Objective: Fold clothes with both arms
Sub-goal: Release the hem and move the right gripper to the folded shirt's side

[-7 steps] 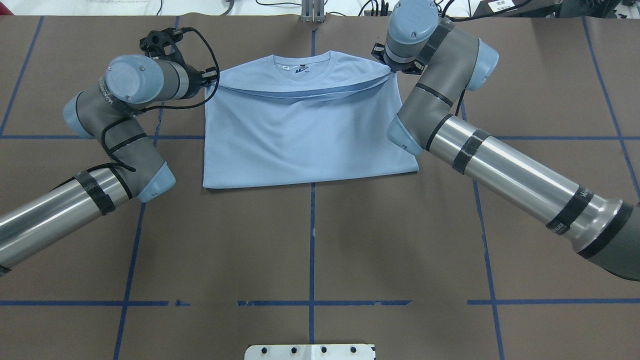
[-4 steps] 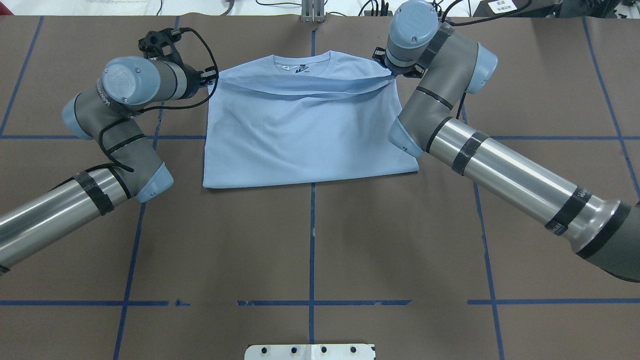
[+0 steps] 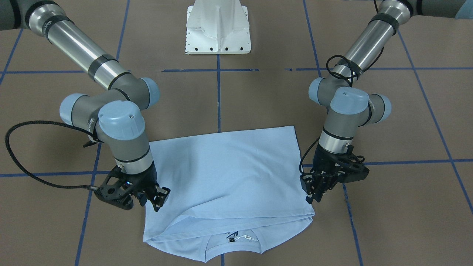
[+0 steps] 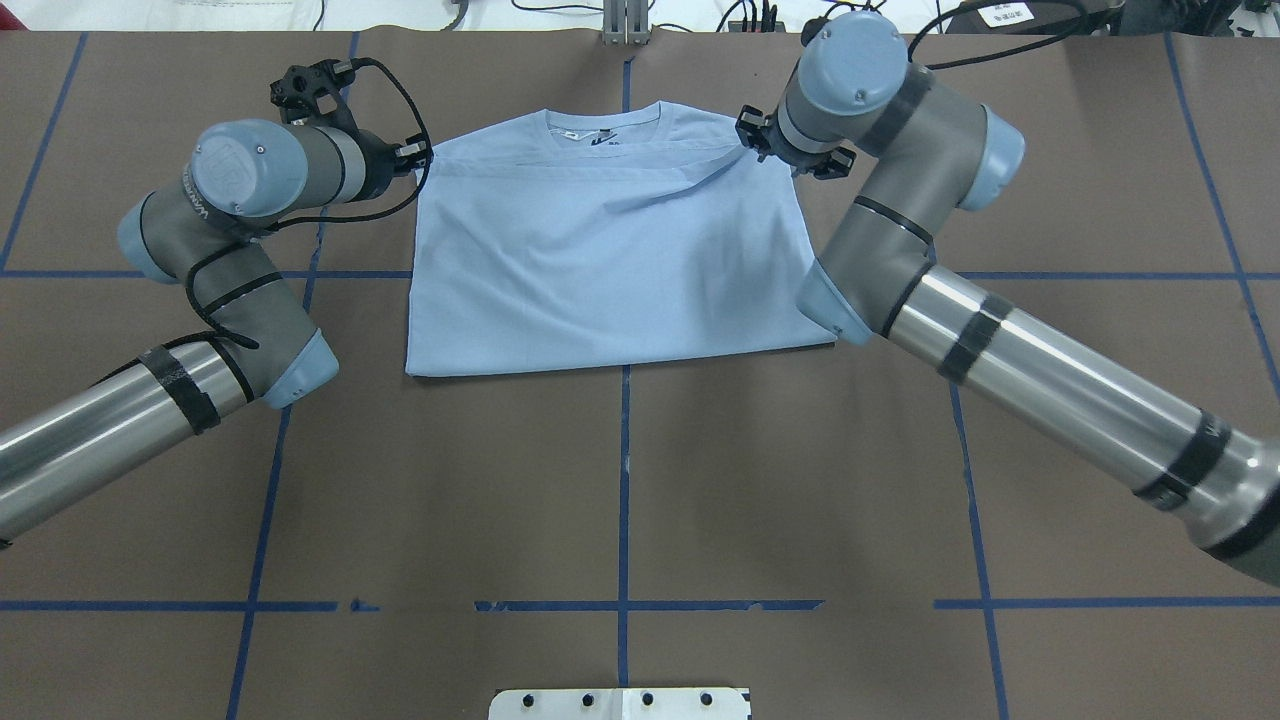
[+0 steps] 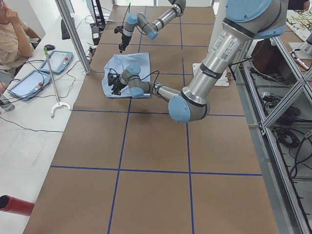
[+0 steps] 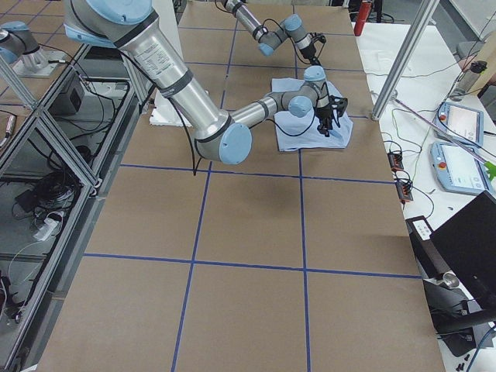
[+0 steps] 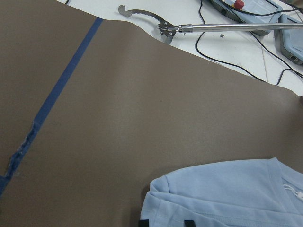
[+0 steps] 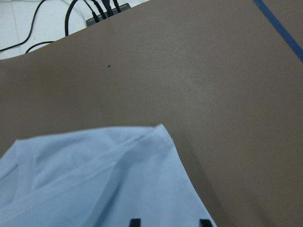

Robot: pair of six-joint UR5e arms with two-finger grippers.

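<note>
Light blue short-sleeved T-shirt (image 4: 600, 270) lying folded at 12 o'clock on the brown surface (image 4: 620, 480), collar at far edge, black 2-finger left tool (image 3: 313, 195) at its 10 o'clock corner, black 2-finger right tool (image 3: 157, 201) at 2 o'clock, both jaws spread, over the hem.

I see the light blue T-shirt (image 4: 610, 270) folded in half on the brown table (image 4: 620, 480), its hem drawn up to just under the round collar (image 4: 603, 122). The top layer lies almost flat, with one slanting crease near its right corner. My left arm (image 4: 225, 300) bends in and sets the left gripper (image 4: 418, 155) at that layer's left corner. My right arm (image 4: 1000, 340) draws the right gripper (image 4: 762, 140) back from the right corner. In the wrist views both pairs of jaws stand apart over the cloth.
</note>
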